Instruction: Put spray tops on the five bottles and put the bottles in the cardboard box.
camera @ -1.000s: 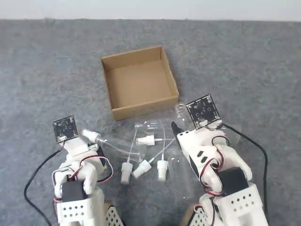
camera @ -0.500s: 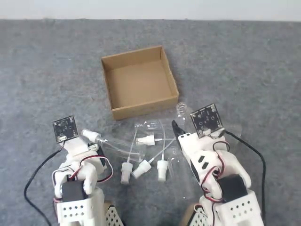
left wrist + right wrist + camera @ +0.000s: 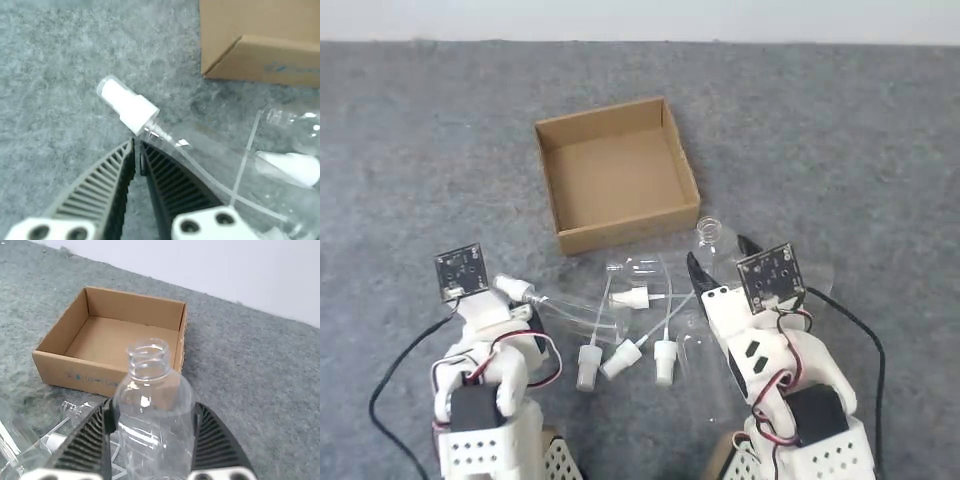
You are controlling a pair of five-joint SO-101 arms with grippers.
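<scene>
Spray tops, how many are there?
5 spray tops: one on the lying bottle by the left gripper, one loose mid-pile, three in a row nearest the arms. None seems hidden.

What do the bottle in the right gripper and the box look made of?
The bottle looks like clear, glossy plastic: the box shows through it. The box looks like matte brown cardboard, with folded walls.

Cardboard box: 1 is sitting on the table. Spray tops: 5 are showing in the high view, w/ 4 lying loose and 1 sitting on a neck. Clear bottles: approx. 4 are showing, i.e. 1 capped bottle and 3 more, each an open-neck bottle. They're overlapping and see-through, so the exact no. isn't coming out. Grippers: 2 are showing, left gripper and right gripper.
</scene>
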